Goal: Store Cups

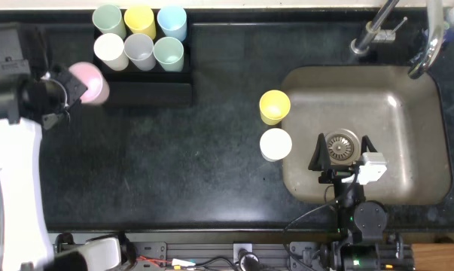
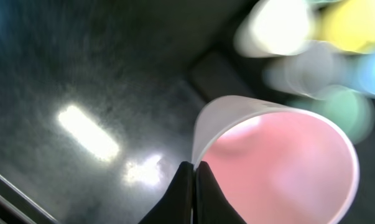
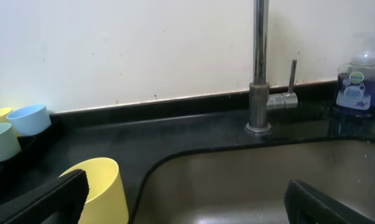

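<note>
My left claw [image 2: 193, 183] is pinched shut on the rim of the pink cup [image 1: 91, 83]. That's in the upper left of the top view, just beside the left end of the black tray [image 1: 155, 92]. The tray has 6 cups [image 1: 140, 51] in it, 2 rows of 3. My right claw [image 1: 339, 154] is spread wide with nothing in it, hanging over the sink [image 1: 407, 98] at centre right. On the worktop [image 1: 174, 165], right by the sink's left rim, I see a yellow cup [image 1: 275, 106] with a white cup [image 1: 275, 144] just below it in frame.
</note>
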